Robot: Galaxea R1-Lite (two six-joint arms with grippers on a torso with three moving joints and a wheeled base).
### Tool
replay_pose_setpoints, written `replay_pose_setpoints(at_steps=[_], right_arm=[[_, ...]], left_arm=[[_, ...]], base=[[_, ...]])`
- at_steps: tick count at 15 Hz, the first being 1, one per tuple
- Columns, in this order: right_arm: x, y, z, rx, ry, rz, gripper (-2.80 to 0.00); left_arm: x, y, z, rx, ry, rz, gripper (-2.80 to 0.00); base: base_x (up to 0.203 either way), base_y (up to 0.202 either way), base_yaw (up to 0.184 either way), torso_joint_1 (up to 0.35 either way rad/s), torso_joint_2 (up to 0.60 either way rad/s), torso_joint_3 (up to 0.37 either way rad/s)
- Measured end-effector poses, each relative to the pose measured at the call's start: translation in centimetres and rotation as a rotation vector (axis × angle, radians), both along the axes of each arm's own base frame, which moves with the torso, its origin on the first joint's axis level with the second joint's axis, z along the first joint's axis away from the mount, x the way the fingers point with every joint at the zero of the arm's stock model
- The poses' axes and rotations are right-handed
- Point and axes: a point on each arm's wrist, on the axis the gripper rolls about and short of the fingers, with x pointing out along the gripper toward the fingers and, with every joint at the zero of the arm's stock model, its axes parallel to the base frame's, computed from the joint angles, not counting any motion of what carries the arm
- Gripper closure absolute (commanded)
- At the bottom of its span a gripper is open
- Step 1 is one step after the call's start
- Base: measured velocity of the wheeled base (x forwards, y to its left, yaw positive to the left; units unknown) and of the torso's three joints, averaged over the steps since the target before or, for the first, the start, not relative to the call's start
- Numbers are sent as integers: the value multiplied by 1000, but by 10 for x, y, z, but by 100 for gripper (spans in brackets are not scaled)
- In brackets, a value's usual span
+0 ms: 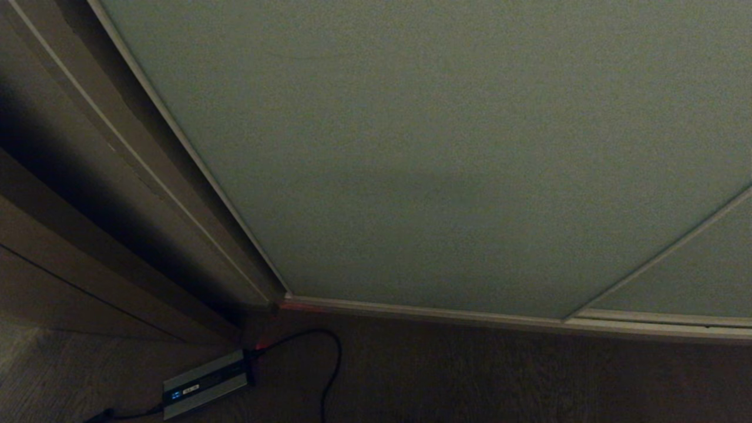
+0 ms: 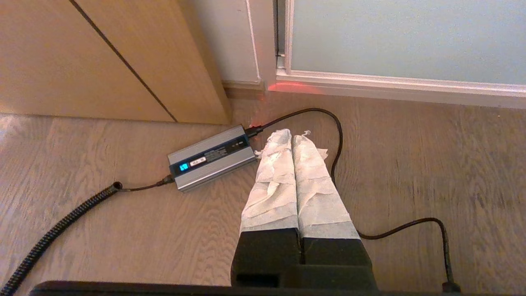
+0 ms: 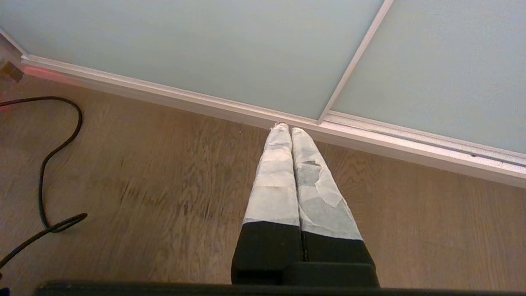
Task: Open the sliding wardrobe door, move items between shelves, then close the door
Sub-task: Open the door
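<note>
The sliding wardrobe door [image 1: 440, 164] is a matte grey-green panel in a slim pale frame and fills most of the head view; it stands shut against the side frame. It also shows as the sliding wardrobe door [image 2: 402, 37] and the sliding wardrobe door [image 3: 197, 45]. The items and the shelves are hidden behind it. My left gripper [image 2: 291, 133] hangs shut and empty over the floor beside a charger. My right gripper [image 3: 287, 128] is shut and empty, pointing at the floor just before the door's bottom rail. Neither arm shows in the head view.
A silver charger box [image 2: 211, 158] with black cables [image 2: 341, 135] lies on the wood floor [image 3: 144, 176] near the wardrobe's left corner. A brown wood-grain panel [image 2: 102, 57] stands to the left. A second door panel [image 3: 444, 61] overlaps at the right, above the pale floor track [image 3: 411, 144].
</note>
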Motion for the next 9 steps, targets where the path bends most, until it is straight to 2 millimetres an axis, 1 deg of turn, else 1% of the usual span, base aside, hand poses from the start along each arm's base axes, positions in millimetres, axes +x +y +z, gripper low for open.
replay_pose_setpoints(at_steps=[9], right_arm=[[0,0,-1,0,1,1,0]], left_arm=[[0,0,0,0,0,0,0]], base=[[0,0,0,0,0,0]])
